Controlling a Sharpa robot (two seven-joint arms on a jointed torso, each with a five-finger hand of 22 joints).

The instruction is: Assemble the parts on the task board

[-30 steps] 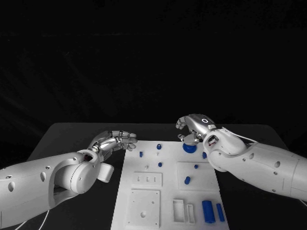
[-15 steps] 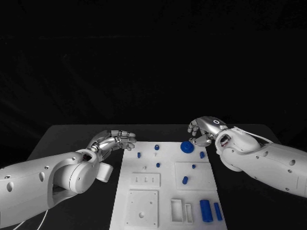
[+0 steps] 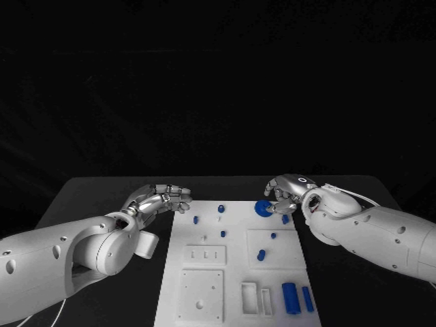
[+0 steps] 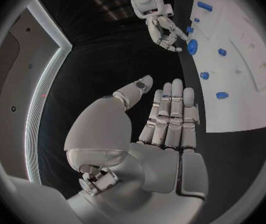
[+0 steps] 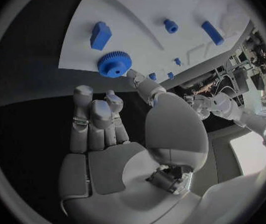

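The white task board (image 3: 236, 272) lies in the middle of the black table. A blue gear (image 3: 264, 208) (image 5: 114, 64) sits near the board's far right corner. My right hand (image 3: 289, 190) (image 5: 108, 129) is down low just right of the gear with fingers apart and holds nothing; its thumb tip lies close to the gear's rim. My left hand (image 3: 163, 197) (image 4: 164, 119) stays off the board's far left edge, fingers straight and empty. Small blue pegs (image 3: 223, 234) stand on the board, and two long blue pieces (image 3: 291, 298) lie at its near right.
White recessed blocks (image 3: 201, 293) and slots (image 3: 249, 299) take up the board's near half. A blue block (image 5: 100, 35) stands close to the gear. Bare black table (image 3: 100, 194) runs along both sides of the board.
A second ago my right hand was over the gear. It drew off to the right, leaving the gear on the board, and now sits close beside it. The left hand barely moved.
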